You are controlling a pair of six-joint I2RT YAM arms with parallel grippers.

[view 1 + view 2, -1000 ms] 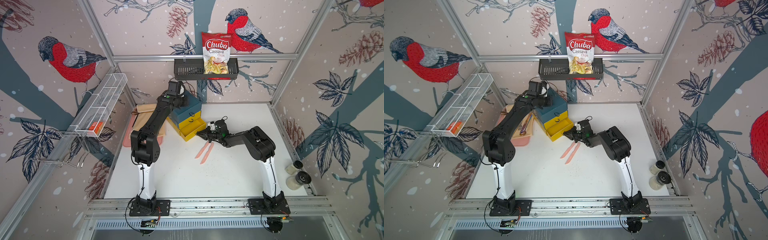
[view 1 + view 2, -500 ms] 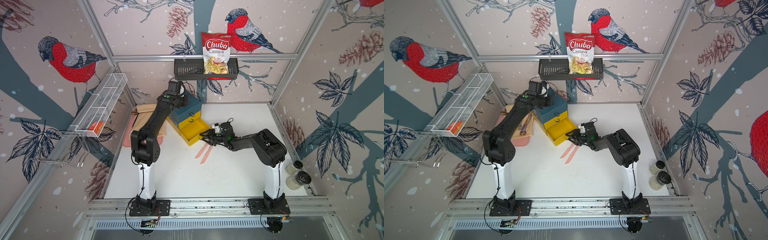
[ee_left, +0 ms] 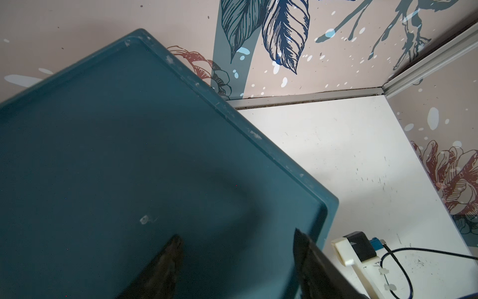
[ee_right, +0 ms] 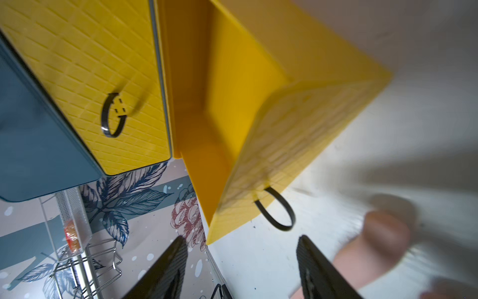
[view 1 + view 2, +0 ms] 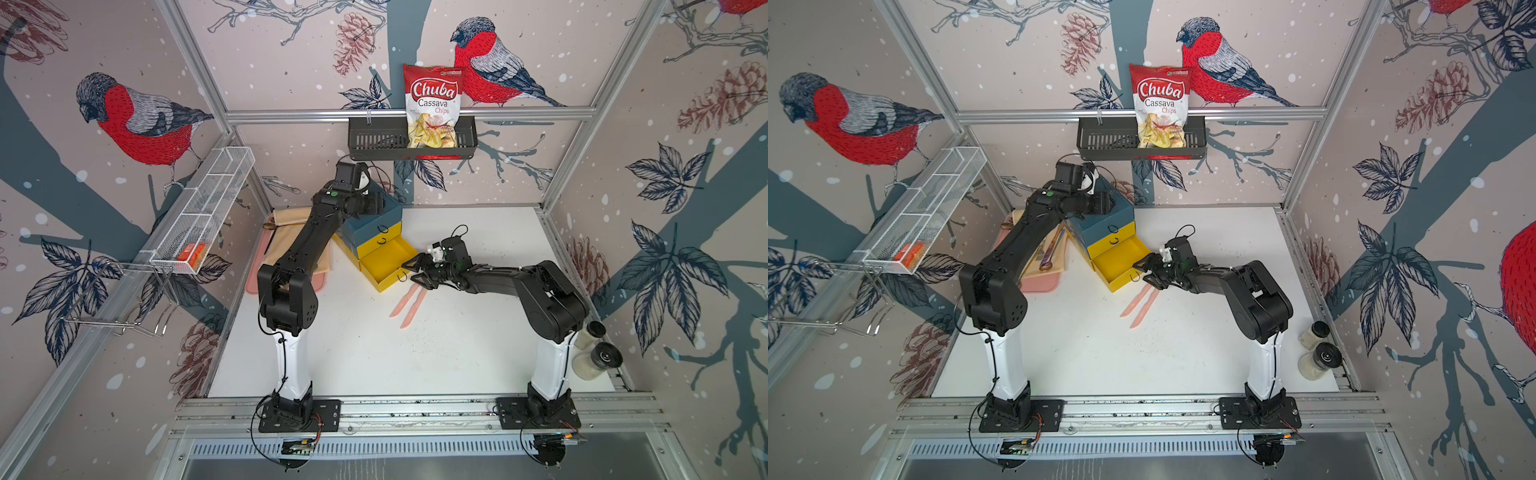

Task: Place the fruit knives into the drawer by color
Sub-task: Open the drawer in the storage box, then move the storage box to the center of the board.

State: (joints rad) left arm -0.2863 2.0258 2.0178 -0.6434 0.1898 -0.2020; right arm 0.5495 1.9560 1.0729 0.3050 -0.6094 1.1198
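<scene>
- The right fingers (image 4: 314, 266) stand wide apart and empty, their tips just off the front corner of the pulled-out yellow bottom drawer (image 5: 384, 259).
- The two pink knives (image 5: 403, 301) lie side by side on the table (image 5: 457, 353), running from beneath those fingertips toward the near edge, just in front of the drawer.
- Their long axes run parallel, slanting away from the drawer front.
- The left fingers (image 3: 310, 269), also spread and empty, hover over the teal top of the chest (image 5: 374, 224), well apart from the knives, so the right arm is nearer.
</scene>
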